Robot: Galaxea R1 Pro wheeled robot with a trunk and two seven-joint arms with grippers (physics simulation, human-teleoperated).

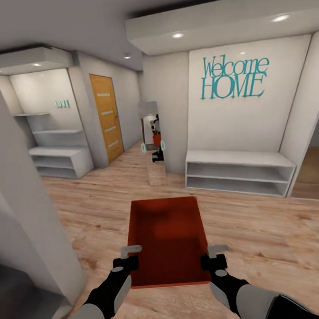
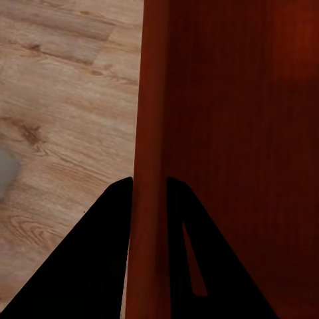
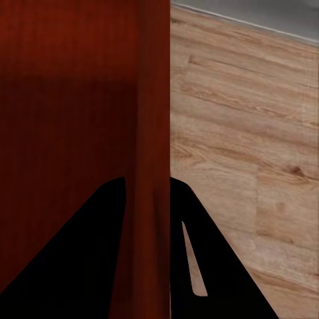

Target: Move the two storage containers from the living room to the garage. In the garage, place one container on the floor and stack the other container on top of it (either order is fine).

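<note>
One orange-red storage container (image 1: 166,240), open-topped and empty, hangs level in front of me above light wood planks. My left gripper (image 1: 130,256) is shut on its left wall and my right gripper (image 1: 213,255) on its right wall, both near the box's near end. In the left wrist view the thin wall (image 2: 149,133) runs between the two dark fingers of the left gripper (image 2: 149,193). The right wrist view has the opposite wall (image 3: 153,100) pinched the same way by the right gripper (image 3: 147,193). The garage is out of view.
A low white bench shelf (image 1: 238,166) stands ahead right under a teal "Welcome HOME" sign (image 1: 234,78). A narrow mirror (image 1: 152,141) is straight ahead, with an orange door (image 1: 106,115) and white shelving (image 1: 59,159) to its left. A pale wall corner (image 1: 26,226) is close on my left.
</note>
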